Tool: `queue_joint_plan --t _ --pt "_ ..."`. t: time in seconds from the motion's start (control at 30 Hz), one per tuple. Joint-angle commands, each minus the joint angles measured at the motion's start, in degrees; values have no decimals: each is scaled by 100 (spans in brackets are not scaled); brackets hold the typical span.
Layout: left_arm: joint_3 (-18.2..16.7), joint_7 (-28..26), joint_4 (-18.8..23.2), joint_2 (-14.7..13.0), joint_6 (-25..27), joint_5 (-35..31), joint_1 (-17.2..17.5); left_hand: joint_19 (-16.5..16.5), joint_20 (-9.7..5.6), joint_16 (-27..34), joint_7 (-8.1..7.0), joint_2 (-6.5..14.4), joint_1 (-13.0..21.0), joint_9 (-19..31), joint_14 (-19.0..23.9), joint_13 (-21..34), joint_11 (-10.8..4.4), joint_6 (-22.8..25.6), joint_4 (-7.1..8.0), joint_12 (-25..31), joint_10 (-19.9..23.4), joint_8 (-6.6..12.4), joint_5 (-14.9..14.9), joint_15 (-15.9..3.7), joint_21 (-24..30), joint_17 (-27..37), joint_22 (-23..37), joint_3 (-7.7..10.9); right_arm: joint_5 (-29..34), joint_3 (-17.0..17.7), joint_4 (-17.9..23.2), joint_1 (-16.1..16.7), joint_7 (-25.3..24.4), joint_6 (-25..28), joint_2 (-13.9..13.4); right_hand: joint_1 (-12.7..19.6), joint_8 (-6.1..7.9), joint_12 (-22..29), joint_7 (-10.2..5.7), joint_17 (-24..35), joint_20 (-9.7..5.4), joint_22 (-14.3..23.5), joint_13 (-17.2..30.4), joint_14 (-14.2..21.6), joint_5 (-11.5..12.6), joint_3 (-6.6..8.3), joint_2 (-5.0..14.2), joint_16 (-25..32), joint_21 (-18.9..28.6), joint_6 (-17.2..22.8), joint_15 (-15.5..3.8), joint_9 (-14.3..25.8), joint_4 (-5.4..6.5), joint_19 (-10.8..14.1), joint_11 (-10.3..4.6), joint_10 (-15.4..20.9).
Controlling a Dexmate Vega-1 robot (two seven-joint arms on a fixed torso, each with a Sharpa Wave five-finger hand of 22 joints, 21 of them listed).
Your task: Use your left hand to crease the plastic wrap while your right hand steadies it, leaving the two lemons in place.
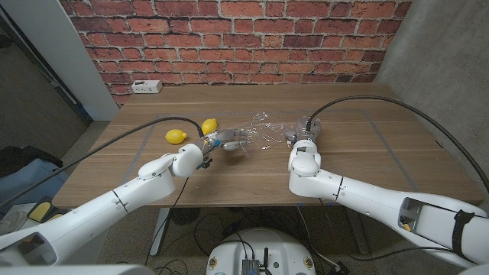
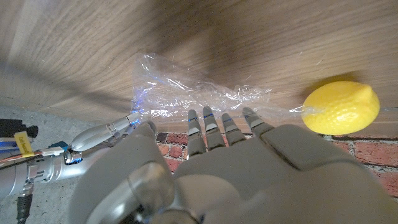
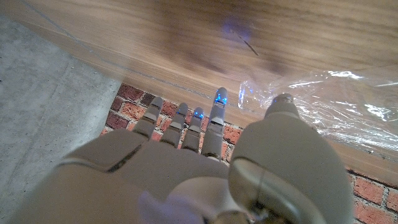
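Now the left hand is open beside the plastic wrap; right hand touches it, grasp unclear; two lemons at nine o'clock.

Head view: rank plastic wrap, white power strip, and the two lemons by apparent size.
1. plastic wrap, the widest spread.
2. white power strip, though it lies farther back, so it may be bigger than it looks.
3. The left lemon and right lemon look alike; no ranking.

Head view evenly lit, sharp, mild wide-angle bend at edges, glare flecks on plastic wrap, wrist views soft, near hands defocused, table motion-smeared, blue glints on right fingertips
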State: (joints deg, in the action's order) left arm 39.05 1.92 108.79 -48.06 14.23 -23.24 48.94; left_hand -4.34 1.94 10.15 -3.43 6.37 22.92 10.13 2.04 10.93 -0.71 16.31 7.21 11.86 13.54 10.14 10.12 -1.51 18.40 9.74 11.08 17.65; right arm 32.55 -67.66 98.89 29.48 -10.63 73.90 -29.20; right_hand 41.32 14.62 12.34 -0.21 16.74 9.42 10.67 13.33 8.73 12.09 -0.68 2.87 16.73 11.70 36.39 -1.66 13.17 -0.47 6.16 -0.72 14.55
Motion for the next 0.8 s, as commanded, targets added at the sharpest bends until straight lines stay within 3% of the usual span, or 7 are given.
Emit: queue_joint_plan --t 0.03,0.3,0.4,0.43,0.53,0.57,0.8 --pt "38 69 -107 27 -141 49 -110 -42 -3 -4 34 16 -101 5 -37 12 40 -38 25 -16 -63 13 43 7 -16 23 12 -20 -302 -495 -348 -369 -181 147 92 106 52 51 -26 0 17 11 0 116 48 -17 -36 33 59 73 -28 43 -74 49 -18 65" --pt "52 185 -182 22 -211 116 -172 -48 -9 -6 45 47 -144 4 -65 13 34 -49 32 -21 -93 17 51 3 -29 18 12 -20 -399 -489 -560 -307 -608 45 213 553 327 129 -99 -23 -131 8 21 354 240 41 -94 108 131 415 -223 215 -353 279 -182 343" --pt "77 243 -312 12 -449 189 -234 39 -91 -5 57 69 -174 4 -77 13 15 -61 32 -34 -144 19 56 -5 -3 14 12 -17 -444 -525 -508 -332 -622 52 192 595 456 151 -77 -8 -154 7 23 469 289 41 -61 163 141 627 -282 271 -370 335 -215 451" --pt "99 292 -387 12 -583 229 -276 154 -212 -3 71 95 -204 3 -89 12 5 -85 18 -71 -287 18 64 0 28 8 10 -10 -441 -540 -505 -339 -652 68 202 644 502 163 -20 2 -166 6 23 491 314 75 14 180 150 711 -290 289 -380 371 -225 506" --pt "149 413 -455 23 -654 224 -349 224 -286 -6 95 109 -216 3 -109 13 -31 -129 2 -78 -346 10 68 11 44 5 7 -3 -472 -514 -506 -320 -747 51 214 844 633 178 -27 12 -183 2 22 579 367 178 175 227 174 962 -345 339 -459 479 -256 607" --pt "160 447 -471 26 -673 225 -366 231 -301 -6 100 111 -217 3 -110 13 -33 -137 0 -76 -347 8 69 10 46 4 7 -2 -469 -548 -507 -339 -754 42 204 1068 690 175 0 15 -203 0 22 597 394 296 319 240 166 1057 -344 369 -558 497 -260 646" --pt "135 410 -497 45 -692 228 -342 256 -278 -7 112 126 -228 3 -122 13 -46 -171 -15 -70 -370 5 73 8 45 2 5 7 -560 -369 -482 -192 -1010 -292 183 1628 975 239 -17 20 -304 -9 19 729 379 571 571 315 172 1671 -501 439 -805 626 -354 949"
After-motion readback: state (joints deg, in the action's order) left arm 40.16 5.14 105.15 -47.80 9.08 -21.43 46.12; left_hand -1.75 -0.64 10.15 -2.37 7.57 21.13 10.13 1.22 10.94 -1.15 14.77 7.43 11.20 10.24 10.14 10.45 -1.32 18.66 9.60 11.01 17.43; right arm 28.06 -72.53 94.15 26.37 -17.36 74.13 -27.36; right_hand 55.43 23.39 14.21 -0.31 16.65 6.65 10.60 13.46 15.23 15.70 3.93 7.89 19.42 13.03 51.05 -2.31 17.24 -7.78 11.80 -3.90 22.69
